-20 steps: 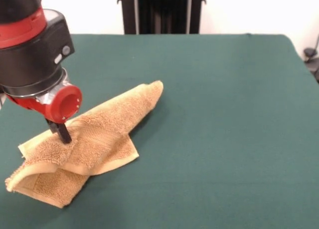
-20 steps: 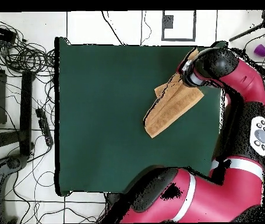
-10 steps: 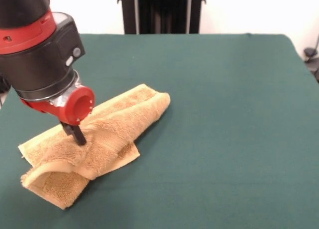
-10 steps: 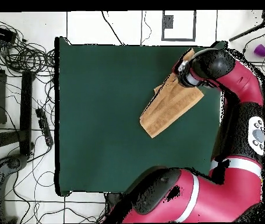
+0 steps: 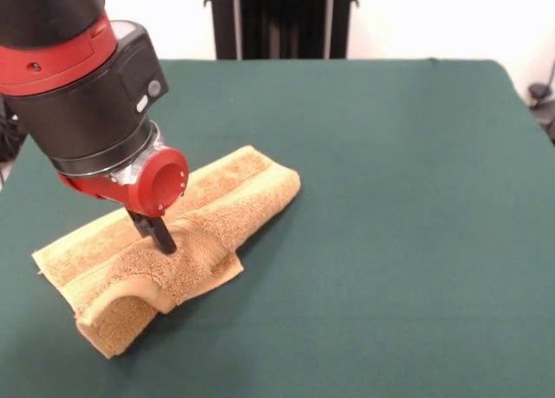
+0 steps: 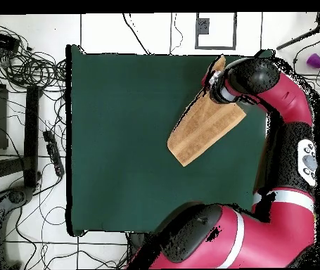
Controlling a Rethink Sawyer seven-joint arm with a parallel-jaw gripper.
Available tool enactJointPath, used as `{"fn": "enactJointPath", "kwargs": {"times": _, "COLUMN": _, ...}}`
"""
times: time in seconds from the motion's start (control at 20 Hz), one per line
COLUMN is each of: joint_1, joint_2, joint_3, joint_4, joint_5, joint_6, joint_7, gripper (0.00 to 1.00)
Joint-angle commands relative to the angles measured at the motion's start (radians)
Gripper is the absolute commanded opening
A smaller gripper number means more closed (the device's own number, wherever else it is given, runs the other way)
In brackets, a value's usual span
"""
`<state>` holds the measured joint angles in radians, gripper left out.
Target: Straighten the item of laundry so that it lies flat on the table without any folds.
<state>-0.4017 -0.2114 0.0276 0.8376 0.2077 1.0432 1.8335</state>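
The orange-yellow towel (image 5: 234, 194) lies folded and bunched on the left part of the green table (image 5: 390, 199). A rolled fold runs along its near side and a thick lip stands at its near left end. My gripper (image 5: 159, 233) is shut on a raised ridge in the middle of the towel, its black fingers pressed together in the cloth. In the overhead view the towel (image 6: 201, 130) lies slantwise near the table's (image 6: 120, 126) right edge, and the arm's wrist (image 6: 243, 81) covers the towel's upper end and hides the gripper.
The robot's black pedestal (image 5: 282, 21) stands behind the table's far edge. The towel's left end is close to the table's left edge in the front view. Cables (image 6: 15, 63) lie on the floor beside the table. A small purple thing (image 6: 314, 61) sits off the table.
My gripper has moved right and slightly nearer in the front view, dragging the pinched towel ridge with it. The open near-left flap has been drawn to the right, still open.
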Motion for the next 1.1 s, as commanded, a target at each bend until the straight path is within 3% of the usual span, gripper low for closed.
{"fn": "enactJointPath", "kwargs": {"times": 0.05, "joint_1": 0.004, "joint_2": -0.015, "joint_3": 0.128, "joint_4": 0.177, "joint_5": -0.012, "joint_6": 0.042, "joint_7": -0.092, "gripper": 0.0}}
{"fn": "enactJointPath", "kwargs": {"times": 0.4, "joint_1": -0.004, "joint_2": -0.019, "joint_3": 0.096, "joint_4": 0.125, "joint_5": -0.153, "joint_6": 0.208, "joint_7": -0.323, "gripper": 0.0}}
{"fn": "enactJointPath", "kwargs": {"times": 0.95, "joint_1": -0.048, "joint_2": -0.044, "joint_3": 0.133, "joint_4": 0.145, "joint_5": -0.321, "joint_6": 0.251, "joint_7": -0.526, "gripper": 0.0}}
{"fn": "enactJointPath", "kwargs": {"times": 1.1, "joint_1": -0.064, "joint_2": -0.046, "joint_3": 0.157, "joint_4": 0.158, "joint_5": -0.331, "joint_6": 0.191, "joint_7": -0.548, "gripper": 0.0}}
